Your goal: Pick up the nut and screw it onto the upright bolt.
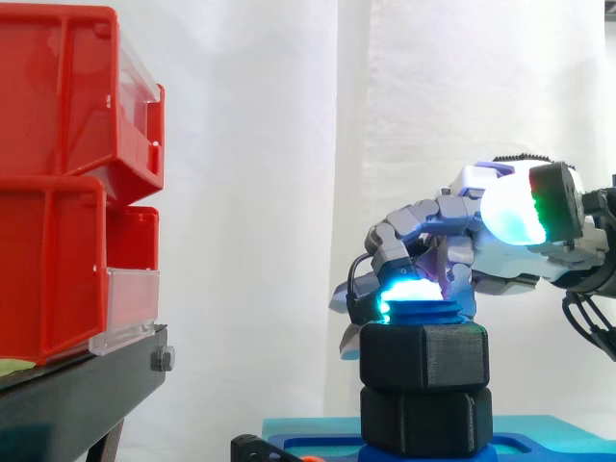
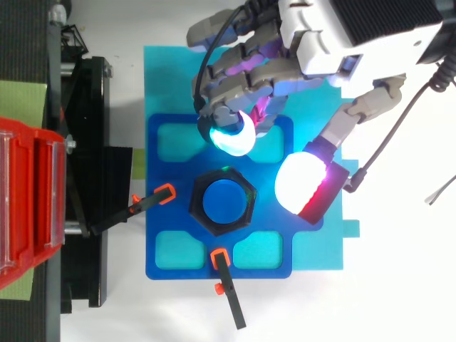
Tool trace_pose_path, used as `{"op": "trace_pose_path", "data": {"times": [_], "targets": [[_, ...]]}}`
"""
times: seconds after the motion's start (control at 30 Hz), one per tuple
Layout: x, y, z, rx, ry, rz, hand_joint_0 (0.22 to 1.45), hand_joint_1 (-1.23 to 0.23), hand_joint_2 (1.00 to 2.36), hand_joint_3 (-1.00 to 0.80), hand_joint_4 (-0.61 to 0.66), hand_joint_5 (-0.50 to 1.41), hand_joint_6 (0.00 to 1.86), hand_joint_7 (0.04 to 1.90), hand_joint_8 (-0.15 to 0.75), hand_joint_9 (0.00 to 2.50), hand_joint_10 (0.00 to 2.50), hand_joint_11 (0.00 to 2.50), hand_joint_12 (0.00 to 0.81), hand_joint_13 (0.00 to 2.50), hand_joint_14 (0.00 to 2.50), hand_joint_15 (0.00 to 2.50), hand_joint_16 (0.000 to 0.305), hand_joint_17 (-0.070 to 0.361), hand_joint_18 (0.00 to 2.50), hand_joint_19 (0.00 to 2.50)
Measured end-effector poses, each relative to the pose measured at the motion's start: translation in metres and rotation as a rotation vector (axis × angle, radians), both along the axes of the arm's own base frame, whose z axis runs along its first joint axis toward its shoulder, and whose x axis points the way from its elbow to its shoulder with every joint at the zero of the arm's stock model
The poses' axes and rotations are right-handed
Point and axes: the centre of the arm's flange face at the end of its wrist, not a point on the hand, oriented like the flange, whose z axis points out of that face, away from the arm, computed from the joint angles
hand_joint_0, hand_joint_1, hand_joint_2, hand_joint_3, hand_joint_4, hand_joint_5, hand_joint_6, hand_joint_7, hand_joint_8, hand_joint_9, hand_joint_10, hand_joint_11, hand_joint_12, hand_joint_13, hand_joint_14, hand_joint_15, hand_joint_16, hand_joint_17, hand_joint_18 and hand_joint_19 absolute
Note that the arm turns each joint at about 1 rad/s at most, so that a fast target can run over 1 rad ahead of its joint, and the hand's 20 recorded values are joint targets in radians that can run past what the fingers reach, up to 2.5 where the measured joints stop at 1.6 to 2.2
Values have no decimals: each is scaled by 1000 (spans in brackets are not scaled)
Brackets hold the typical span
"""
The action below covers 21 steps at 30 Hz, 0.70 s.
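A black hex nut (image 2: 246,187) sits on the upright blue bolt (image 2: 224,202), whose round top shows through it. In the side view the nut (image 1: 423,357) rests on a second black hex block (image 1: 425,420), with the bolt's thread (image 1: 423,312) poking out above. My hand (image 2: 313,43) hovers beside and slightly above the nut. Its loosely bent fingers (image 2: 231,132) glow cyan just past the nut's far side. The thumb pad (image 2: 302,185) glows white to the nut's right, spread wide. Neither touches the nut and nothing is held.
The bolt stands in a blue fixture plate (image 2: 160,214) on a cyan base (image 2: 313,249), held by two black clamps with orange tips (image 2: 165,192) (image 2: 219,256). Red bins (image 1: 58,192) on a black stand (image 1: 77,395) rise to the left.
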Motion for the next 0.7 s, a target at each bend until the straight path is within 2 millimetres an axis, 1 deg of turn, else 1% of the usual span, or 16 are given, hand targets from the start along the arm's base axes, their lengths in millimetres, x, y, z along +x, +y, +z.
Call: {"op": "trace_pose_path", "data": {"times": [0.07,0.17,0.27,0.33,0.37,0.47,0.53,0.6,0.67,0.7], "targets": [[-1,-2,1,-1,-2,0,452,-255,1000,-500,105,92,504,1310,155,1453,0,0,211,786,0,0,18,40,435,0],[0,-4,4,-2,-7,1,448,-250,1000,-500,144,57,504,1231,193,1383,0,0,242,719,0,0,23,51,360,0],[2,-7,13,-6,-16,7,442,-241,1000,-500,196,-4,505,1048,232,1275,0,0,287,659,0,0,28,64,291,0],[5,-11,22,-10,-22,15,440,-243,1000,-500,214,-29,505,981,236,1231,0,0,296,637,0,0,30,68,272,0],[6,-12,27,-12,-24,19,438,-245,1000,-500,218,-53,504,921,252,1188,0,0,304,612,0,0,32,71,249,0],[9,-16,42,-18,-29,32,434,-248,1000,-500,196,-81,503,828,258,1087,0,0,319,554,0,0,34,76,193,0],[10,-17,49,-21,-30,37,428,-249,1000,-500,171,-104,502,757,255,979,0,0,329,453,0,0,36,81,116,0],[11,-16,51,-23,-30,41,426,-251,1000,-500,154,-122,502,699,241,824,0,0,337,374,0,0,38,85,5,0],[12,-13,49,-27,-29,42,420,-253,1000,-500,131,-143,501,652,240,673,0,0,346,264,0,0,41,91,0,0],[11,-12,46,-29,-27,41,420,-253,1000,-500,130,-146,501,647,241,660,0,0,350,238,0,0,41,92,0,0]]}}
